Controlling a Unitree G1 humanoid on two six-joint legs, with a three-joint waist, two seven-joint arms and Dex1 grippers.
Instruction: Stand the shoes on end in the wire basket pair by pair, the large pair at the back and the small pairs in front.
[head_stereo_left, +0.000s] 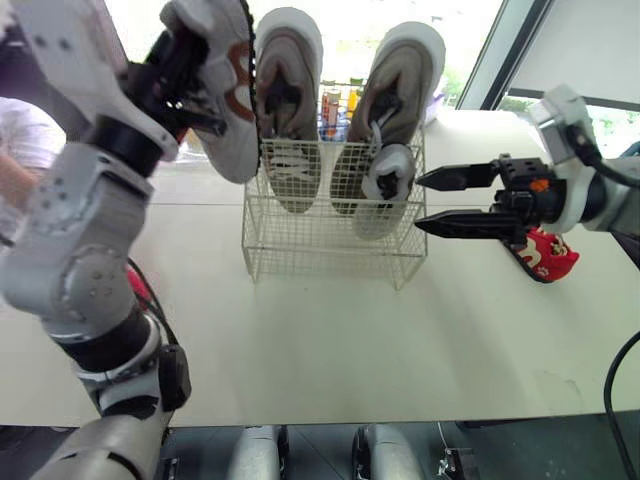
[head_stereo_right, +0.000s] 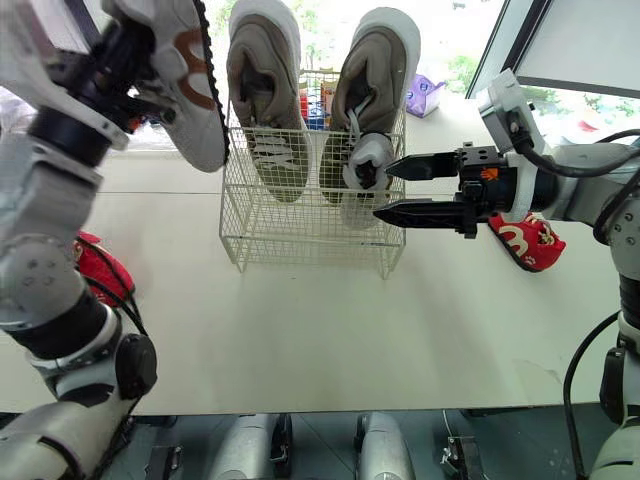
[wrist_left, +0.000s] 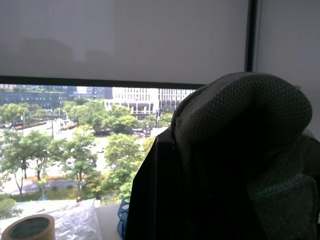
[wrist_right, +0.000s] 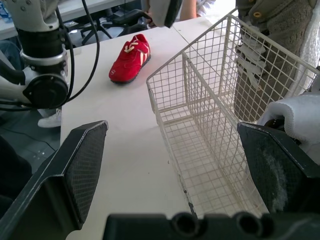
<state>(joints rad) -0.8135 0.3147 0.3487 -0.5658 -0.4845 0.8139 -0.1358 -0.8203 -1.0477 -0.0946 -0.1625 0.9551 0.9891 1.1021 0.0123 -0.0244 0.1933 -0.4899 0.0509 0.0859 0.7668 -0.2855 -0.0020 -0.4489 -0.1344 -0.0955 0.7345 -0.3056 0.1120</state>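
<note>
Just ahead of the right gripper (head_stereo_left: 418, 202): basket (head_stereo_left: 320, 255), its right wall close to the fingertips, touching or apart not clear. Gapes wide, one black finger above the other, nothing between them. Points straight at the wire. Level with the upper finger and just past the mesh, small white shoe (head_stereo_left: 385, 190), on end in the front right part of the basket; from the wrist camera, right beside one pad (wrist_right: 277, 170), contact not certain. Directly behind it, beige shoe (head_stereo_left: 398, 90), on end at the back right, rising well over the rim. Farther along the same line from the right gripper, second beige shoe (head_stereo_left: 288, 100), also on end, at the back left. Behind that gripper, under its wrist, on the table (head_stereo_left: 330, 350): red shoe (head_stereo_left: 545, 258), lying flat.

Up in the left gripper (head_stereo_left: 200, 85): white sneaker (head_stereo_left: 228, 120) with a brown mark and a toothed black sole. Clamps it by the upper part and holds it clear of the table, sole turned toward the basket. Down and to the right of this gripper, the basket's left corner; sneaker just beside the second beige shoe, contact not clear. Below the left arm, near its elbow, another red shoe (head_stereo_right: 100, 270) on the table, well apart from the basket.
</note>
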